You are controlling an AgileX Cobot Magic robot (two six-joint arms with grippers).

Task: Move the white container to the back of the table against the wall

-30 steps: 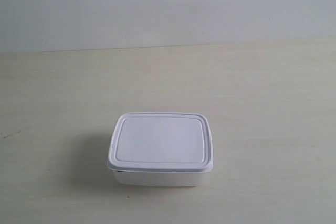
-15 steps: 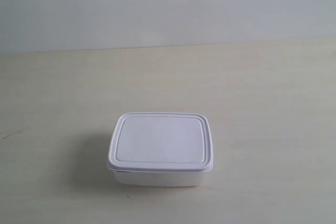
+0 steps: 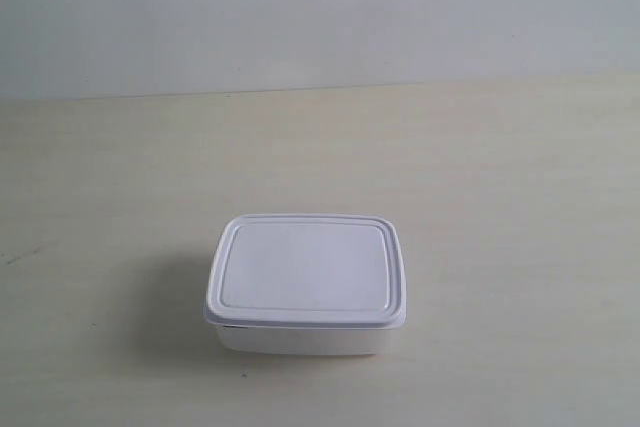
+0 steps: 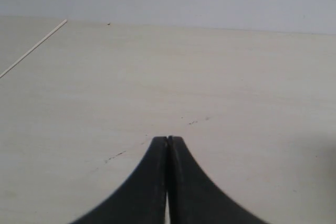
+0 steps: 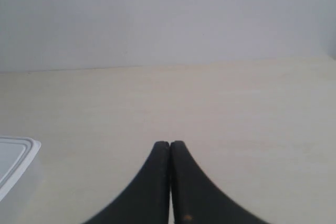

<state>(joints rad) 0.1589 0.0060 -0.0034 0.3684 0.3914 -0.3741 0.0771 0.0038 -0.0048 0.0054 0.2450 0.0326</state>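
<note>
The white container [image 3: 305, 282], lid on, sits on the pale wood-grain table [image 3: 500, 197] toward the front, well short of the plain off-white wall [image 3: 320, 7]. No arm shows in the exterior view. My left gripper [image 4: 167, 139] is shut with nothing between its black fingers, over bare table; the container is out of that view. My right gripper [image 5: 170, 144] is also shut and empty. A corner of the white container [image 5: 16, 163] shows at the edge of the right wrist view, apart from the fingers.
The table meets the wall [image 5: 168, 19] along a straight line at the back. A thin pale seam [image 4: 31, 50] crosses the table in the left wrist view, and a few small dark specks [image 4: 198, 120] lie ahead of the left fingers.
</note>
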